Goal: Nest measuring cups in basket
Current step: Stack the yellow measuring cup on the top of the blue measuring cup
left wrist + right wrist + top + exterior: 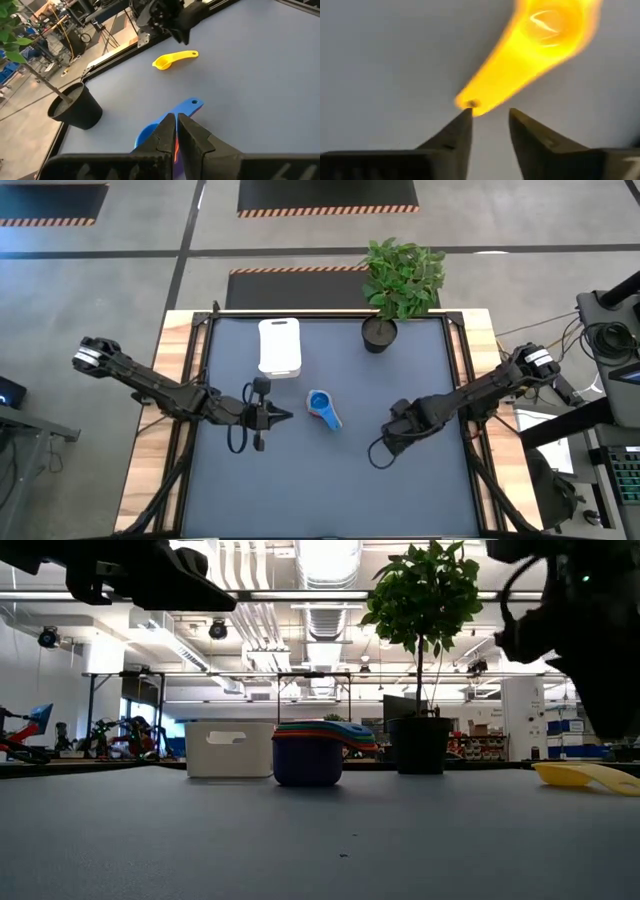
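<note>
Your left end effector (pixel 268 416) hovers over the left-centre of the tabletop (pixel 300 480) with its fingers (pixel 167 132) clenched together on nothing; the left wrist view shows them pressed tip to tip, pointing toward the stack. Just to its right sits the nested stack of measuring cups (pixel 322 409), light blue innermost with its handle trailing toward the front, red and teal rims layered beneath it in the low view. That stack stands on the bare tabletop, well apart from the white basket (pixel 279 346), which lies farther back beside the black plant pot (pixel 379 335).

Farther right, your right end effector (pixel 392 435) is low over the yellow measuring cup (pixel 172 58). Its fingers (pixel 455 135) are parted and released, and the tip of the cup's handle lies at the inside of one finger, not centred in the gap.

From here, the risk is on that yellow cup. Close now and I judge you would catch only the end of a thin, flat handle; it could squirt out sideways or pivot and swing as you lift. Press lower to compensate and the fingertips may scrape the tabletop and shove the cup away. Centre the handle before closing. Watch also that the clenched left end effector does not nudge the stack.
</note>
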You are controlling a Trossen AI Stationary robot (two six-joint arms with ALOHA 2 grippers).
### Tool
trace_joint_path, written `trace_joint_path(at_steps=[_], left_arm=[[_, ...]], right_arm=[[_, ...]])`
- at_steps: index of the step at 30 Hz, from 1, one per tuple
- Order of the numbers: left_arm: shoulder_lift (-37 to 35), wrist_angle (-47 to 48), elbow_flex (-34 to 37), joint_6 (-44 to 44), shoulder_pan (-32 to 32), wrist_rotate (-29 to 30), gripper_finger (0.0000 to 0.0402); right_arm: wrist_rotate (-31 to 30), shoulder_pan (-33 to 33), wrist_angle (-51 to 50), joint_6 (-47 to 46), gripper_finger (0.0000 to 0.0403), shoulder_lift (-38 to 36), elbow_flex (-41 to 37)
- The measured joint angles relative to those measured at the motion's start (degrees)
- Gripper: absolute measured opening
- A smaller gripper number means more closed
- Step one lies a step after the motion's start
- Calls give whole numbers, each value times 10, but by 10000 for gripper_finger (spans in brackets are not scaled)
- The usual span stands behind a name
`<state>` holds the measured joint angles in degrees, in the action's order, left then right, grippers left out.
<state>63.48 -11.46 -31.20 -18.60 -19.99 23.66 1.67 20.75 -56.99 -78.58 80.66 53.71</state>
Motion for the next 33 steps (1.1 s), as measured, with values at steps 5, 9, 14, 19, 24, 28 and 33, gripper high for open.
trace_joint_path(at_steps=[5,9,14,19,24,28,33], left_arm=[[0,0,0,-3,2,0,0],[0,0,0,-4,4,0,0],[0,-1,0,-4,4,0,0],[0,-1,0,-4,4,0,0],[0,-1,0,-4,5,0,0],[0,-1,0,-4,6,0,0],[0,-1,0,-4,6,0,0]], right_arm=[[-38,0,-24,-61,193,0,-13],[-47,0,3,-75,239,2,-30],[-78,0,31,-108,272,2,-59],[-94,-2,79,-118,285,2,-87],[-112,-2,112,-118,277,4,-100],[-118,-2,110,-114,247,5,-100],[-119,-2,110,-104,190,5,-100]])
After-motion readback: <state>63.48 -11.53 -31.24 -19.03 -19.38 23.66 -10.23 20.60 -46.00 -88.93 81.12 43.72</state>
